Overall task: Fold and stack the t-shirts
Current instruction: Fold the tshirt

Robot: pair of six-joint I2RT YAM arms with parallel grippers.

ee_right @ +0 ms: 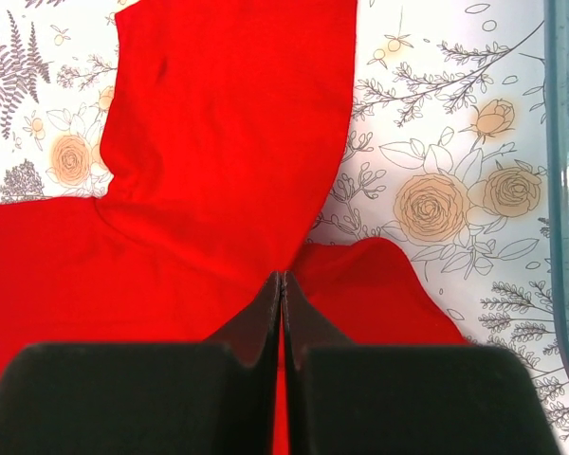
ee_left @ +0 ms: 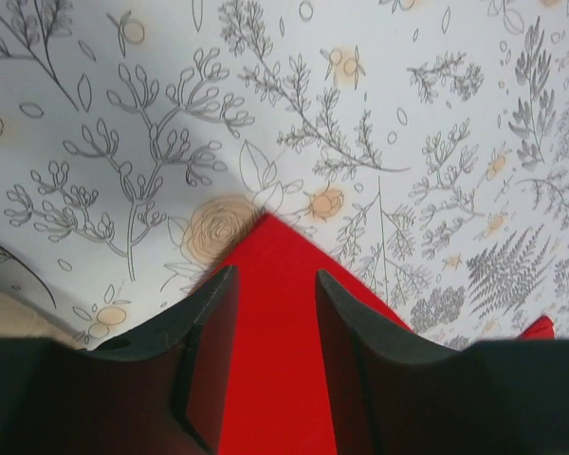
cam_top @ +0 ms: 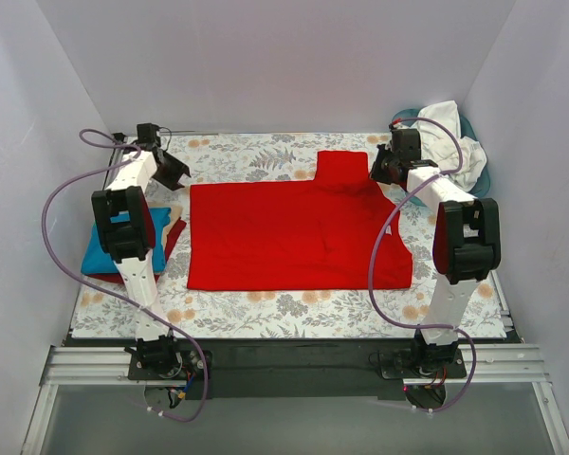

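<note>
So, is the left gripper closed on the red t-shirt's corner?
No, the left gripper stands open, the red t-shirt showing between its jaws.

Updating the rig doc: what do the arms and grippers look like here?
Both the left arm and right arm have white links with bulky black joint housings. A thin purple cable loops loosely beside each one. The left gripper and right gripper have matte black, wedge-shaped fingers tapering to narrow tips. No markings visible.

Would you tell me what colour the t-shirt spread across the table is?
The t-shirt is bright red; the top external view shows it best.
</note>
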